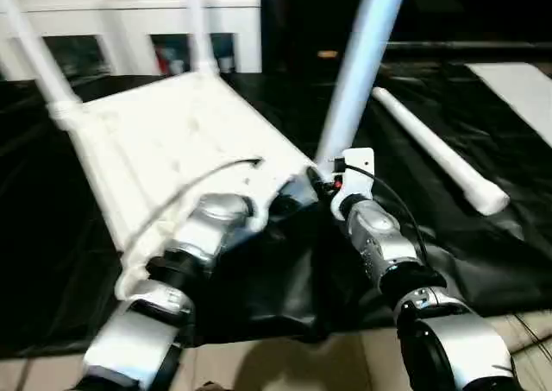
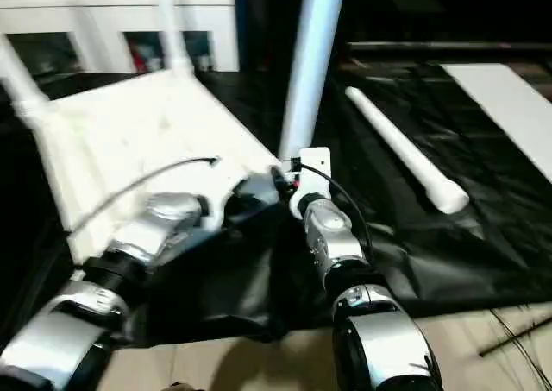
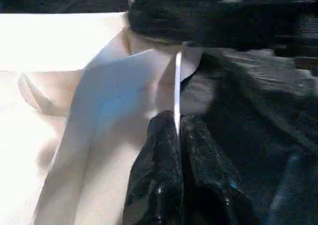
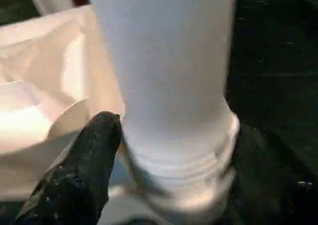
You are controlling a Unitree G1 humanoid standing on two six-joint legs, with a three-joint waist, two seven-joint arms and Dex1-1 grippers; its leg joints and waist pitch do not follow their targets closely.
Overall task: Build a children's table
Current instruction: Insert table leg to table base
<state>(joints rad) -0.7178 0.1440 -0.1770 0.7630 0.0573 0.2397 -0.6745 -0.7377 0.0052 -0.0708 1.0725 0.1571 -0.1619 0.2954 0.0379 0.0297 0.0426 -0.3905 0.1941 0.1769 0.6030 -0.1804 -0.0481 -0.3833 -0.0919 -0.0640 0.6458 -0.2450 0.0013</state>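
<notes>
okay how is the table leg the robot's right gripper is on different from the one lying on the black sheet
The held leg stands upright at the near corner of the tabletop, with the right gripper around its base. The loose leg lies flat on the black sheet, apart from the top, with nothing touching it. Both are long white tapered tubes.

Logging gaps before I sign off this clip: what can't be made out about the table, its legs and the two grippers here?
- Near leg: top cut off by the head views' upper edge.
- Its joint with the tabletop: hidden behind the right gripper; seating unclear.
- Near left corner socket: covered by the left forearm.
- Left gripper: what its shut fingers pinch is blurred.
- Loose leg: thread too small.
</notes>
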